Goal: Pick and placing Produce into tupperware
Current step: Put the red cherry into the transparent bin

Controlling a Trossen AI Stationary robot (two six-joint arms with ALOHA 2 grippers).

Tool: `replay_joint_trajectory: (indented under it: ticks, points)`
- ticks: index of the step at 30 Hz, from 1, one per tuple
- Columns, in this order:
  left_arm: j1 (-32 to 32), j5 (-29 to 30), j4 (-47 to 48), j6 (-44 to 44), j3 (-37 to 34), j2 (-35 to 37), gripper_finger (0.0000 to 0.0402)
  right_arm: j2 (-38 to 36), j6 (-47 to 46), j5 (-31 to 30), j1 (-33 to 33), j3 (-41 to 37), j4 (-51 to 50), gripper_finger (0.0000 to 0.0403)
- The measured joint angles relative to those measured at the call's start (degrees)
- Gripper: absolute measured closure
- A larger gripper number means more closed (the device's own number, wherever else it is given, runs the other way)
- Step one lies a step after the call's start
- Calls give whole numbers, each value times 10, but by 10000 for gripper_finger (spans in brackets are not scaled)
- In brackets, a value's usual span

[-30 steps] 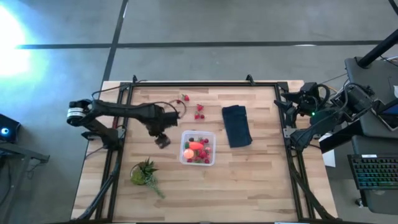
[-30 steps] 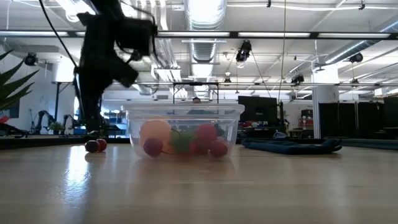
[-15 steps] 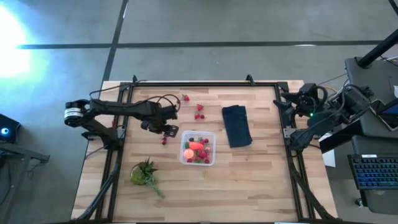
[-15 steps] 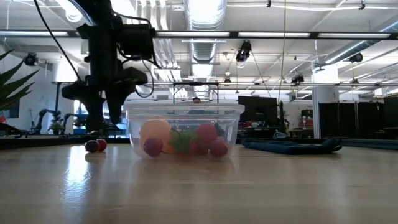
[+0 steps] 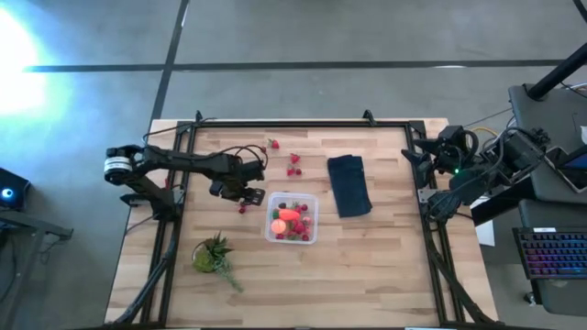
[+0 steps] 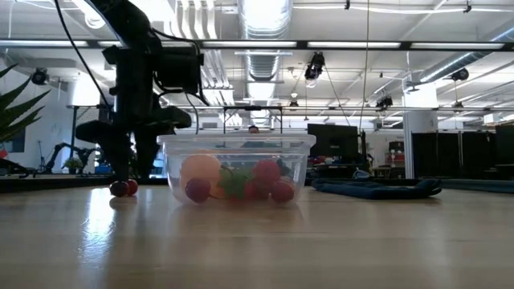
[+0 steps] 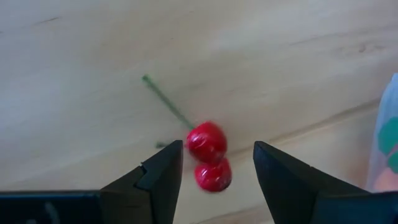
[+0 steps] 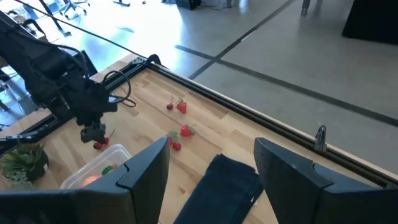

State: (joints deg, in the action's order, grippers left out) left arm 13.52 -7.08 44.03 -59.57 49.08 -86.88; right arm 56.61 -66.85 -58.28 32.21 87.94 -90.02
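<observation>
Since half a second ago the left gripper (image 5: 240, 195) has dropped lower over the pair of red cherries (image 5: 242, 207), and a second ago it was higher up beside the box.

On the wooden counter (image 5: 367, 257) in the high view, the left arm reaches from the left edge toward the middle, while the right arm waits folded at the right edge, its right gripper (image 8: 211, 171) with jaws spread wide and empty. A dark navy cloth (image 5: 348, 185) lies right of centre. The tupperware (image 5: 293, 218) sits at the centre, holding the peach ball (image 6: 201, 168), an elongated orange-red piece (image 5: 290, 215) and several red berries. A green leafy bunch (image 5: 212, 256) lies at lower left.

In the left wrist view, the left jaws stand open on either side of the cherries (image 7: 209, 158), gripping nothing yet. More loose strawberries (image 5: 293, 165) lie near the counter's upper middle.
</observation>
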Motion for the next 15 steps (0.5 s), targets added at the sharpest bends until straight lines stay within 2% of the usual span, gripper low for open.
replay_joint_trajectory:
  ticks: [5, 12, 15]
  points:
    - [-4, -6, -6, -1, 0, -31, 220, -3, -2, 2, 0, 0, 0, 177]
    - [-4, 2, -14, -1, 0, -38, 221, -7, -2, 2, 0, 0, 0, 177]
    - [-4, 4, -16, -1, 0, -38, 234, -10, 3, 0, 0, 0, 0, 177]
